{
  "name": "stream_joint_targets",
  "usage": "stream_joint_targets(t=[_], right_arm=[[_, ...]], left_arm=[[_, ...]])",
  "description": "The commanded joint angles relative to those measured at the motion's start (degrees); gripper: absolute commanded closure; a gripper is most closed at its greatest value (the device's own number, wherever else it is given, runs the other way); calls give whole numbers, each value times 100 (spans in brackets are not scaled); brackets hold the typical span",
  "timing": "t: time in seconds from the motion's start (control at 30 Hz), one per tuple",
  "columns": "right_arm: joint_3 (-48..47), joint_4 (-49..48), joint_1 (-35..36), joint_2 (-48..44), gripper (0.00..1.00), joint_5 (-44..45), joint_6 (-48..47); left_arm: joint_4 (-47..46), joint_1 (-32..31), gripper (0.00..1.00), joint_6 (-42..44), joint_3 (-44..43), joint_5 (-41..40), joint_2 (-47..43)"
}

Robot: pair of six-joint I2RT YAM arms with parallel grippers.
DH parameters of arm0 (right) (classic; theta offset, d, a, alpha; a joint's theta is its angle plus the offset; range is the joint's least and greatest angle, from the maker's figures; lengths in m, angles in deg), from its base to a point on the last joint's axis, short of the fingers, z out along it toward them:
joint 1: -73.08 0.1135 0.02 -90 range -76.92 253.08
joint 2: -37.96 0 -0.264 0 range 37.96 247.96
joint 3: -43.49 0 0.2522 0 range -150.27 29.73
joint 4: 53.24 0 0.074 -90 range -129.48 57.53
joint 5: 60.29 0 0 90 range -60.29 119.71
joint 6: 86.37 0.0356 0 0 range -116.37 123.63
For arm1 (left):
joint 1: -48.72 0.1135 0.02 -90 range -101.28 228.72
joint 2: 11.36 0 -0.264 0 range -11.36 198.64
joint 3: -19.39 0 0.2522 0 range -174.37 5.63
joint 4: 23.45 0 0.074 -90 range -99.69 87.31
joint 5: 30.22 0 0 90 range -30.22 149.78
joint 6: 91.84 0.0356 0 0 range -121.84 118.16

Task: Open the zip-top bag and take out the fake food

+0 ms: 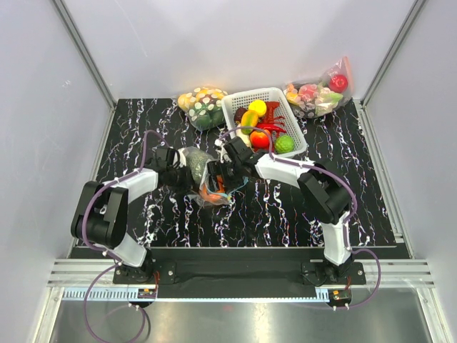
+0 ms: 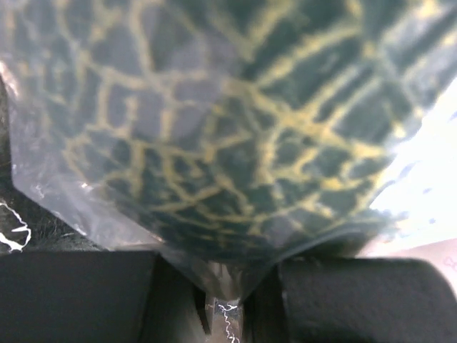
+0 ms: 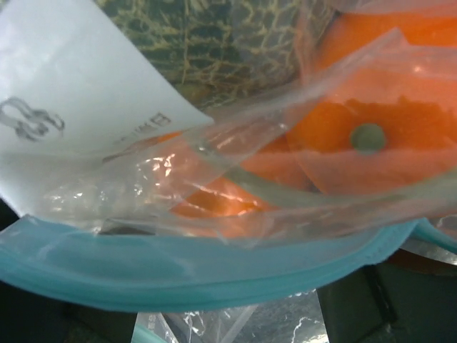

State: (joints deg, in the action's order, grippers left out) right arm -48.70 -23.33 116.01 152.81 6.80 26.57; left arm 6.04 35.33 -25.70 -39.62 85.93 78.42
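1 narrow pinch of film in the left jaws holds the zip-top bag near the middle of the surface, and the right jaws, wide at its teal strip, may grab the 2 lips together, trapping the fake food.

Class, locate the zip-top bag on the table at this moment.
In the top view the bag is left of centre, just in front of the basket, between the left end effector and right end effector.
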Motion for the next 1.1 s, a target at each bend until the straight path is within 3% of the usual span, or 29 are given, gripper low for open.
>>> stream_joint_targets(t=[0.0, 0.13, 0.43, 0.53, 0.63, 0.67, 0.8, 1.07], right_arm=[[-374, 108, 197, 187, 11, 182, -290], [-445, 117, 241, 266, 3, 217, -360], [-585, -138, 294, 494, 3, 296, -369], [-664, -155, 329, 591, 10, 323, -404], [-735, -112, 338, 626, 33, 402, -413], [-752, -76, 338, 627, 45, 437, -422], [-542, -23, 338, 416, 58, 709, -448], [81, 231, 303, -506, 66, 1131, -527]], left_arm=[[-219, -111, 84, 48, -247, 232, 84], [-228, -225, 84, 65, -326, 311, 154], [-228, -358, 84, 127, -388, 531, 295], [-254, -384, 85, 118, -370, 663, 286], [-254, -393, 87, 118, -361, 681, 260], [-246, -393, 89, 118, -361, 663, 251], [-114, -384, 100, 171, -370, 479, 189], [282, -244, 100, 206, -361, -189, 31]])
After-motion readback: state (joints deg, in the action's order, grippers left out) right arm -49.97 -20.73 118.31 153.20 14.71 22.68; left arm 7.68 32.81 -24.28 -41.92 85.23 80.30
